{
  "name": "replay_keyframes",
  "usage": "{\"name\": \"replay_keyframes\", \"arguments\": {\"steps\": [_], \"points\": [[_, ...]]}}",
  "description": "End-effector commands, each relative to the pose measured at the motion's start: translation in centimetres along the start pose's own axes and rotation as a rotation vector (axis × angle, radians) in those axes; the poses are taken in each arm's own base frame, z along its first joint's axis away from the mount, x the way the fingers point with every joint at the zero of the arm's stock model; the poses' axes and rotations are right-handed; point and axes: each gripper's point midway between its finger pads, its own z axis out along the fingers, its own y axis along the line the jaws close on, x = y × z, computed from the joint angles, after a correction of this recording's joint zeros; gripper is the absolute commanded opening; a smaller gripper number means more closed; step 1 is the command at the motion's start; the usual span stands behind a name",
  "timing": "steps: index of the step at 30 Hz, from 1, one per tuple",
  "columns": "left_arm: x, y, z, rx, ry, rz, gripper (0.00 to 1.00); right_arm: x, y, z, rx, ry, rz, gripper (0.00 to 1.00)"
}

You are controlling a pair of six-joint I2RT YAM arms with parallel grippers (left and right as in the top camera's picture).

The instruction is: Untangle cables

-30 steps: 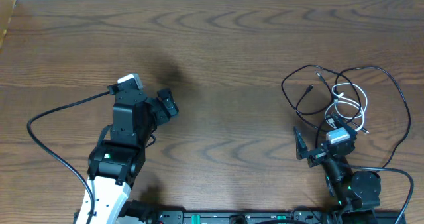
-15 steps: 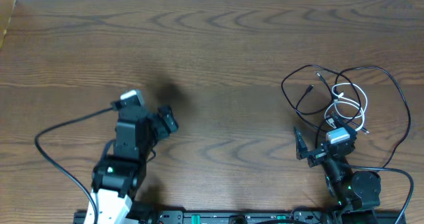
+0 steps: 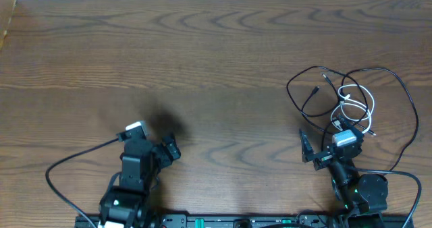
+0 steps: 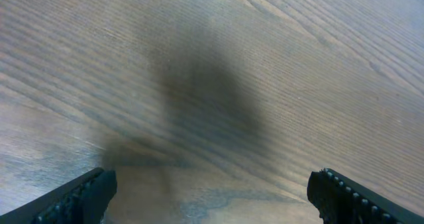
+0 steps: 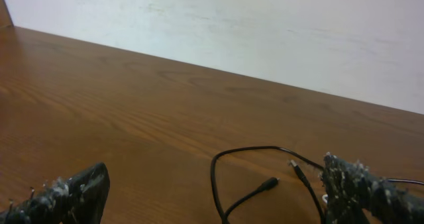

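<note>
The long black cable lies in loose loops at the right of the wooden table, with the shorter white cable tangled inside them. My right gripper is open and empty at the near left edge of the tangle. In the right wrist view a black cable loop and a small plug end lie between and just beyond the open fingers. My left gripper is open and empty at the near left, far from the cables. In the left wrist view its spread fingers frame only bare wood.
A thick black arm wire curves across the table left of the left arm. Another arm wire runs by the right arm base. A white wall stands beyond the table's far edge.
My left arm has pulled back toward the table's near edge, its gripper still open. The right arm and the cables have not moved.
</note>
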Motion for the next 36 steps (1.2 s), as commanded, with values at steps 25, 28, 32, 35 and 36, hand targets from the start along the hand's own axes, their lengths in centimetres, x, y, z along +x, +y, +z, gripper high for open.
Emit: {"name": "replay_keyframes", "arguments": {"steps": [25, 28, 32, 35, 36], "points": [[-1.2, -0.4, -1.5, 0.143, -0.24, -0.035, 0.98, 0.0, -0.2, 0.0, 0.011, -0.002, -0.014, 0.99], [-1.7, -0.3, -1.7, 0.147, -0.264, -0.044, 0.98, 0.0, -0.2, 0.0, 0.011, -0.002, -0.014, 0.99], [-2.6, 0.1, -2.2, 0.142, -0.312, -0.067, 0.98, 0.0, -0.2, 0.0, 0.011, -0.002, -0.014, 0.99], [-3.2, 0.5, -2.6, 0.133, -0.344, -0.085, 0.98, 0.0, -0.2, 0.0, 0.011, -0.002, -0.014, 0.99], [-3.3, 0.6, -2.6, 0.131, -0.351, -0.089, 0.98, 0.0, -0.2, 0.0, 0.011, -0.002, -0.014, 0.99]]}}
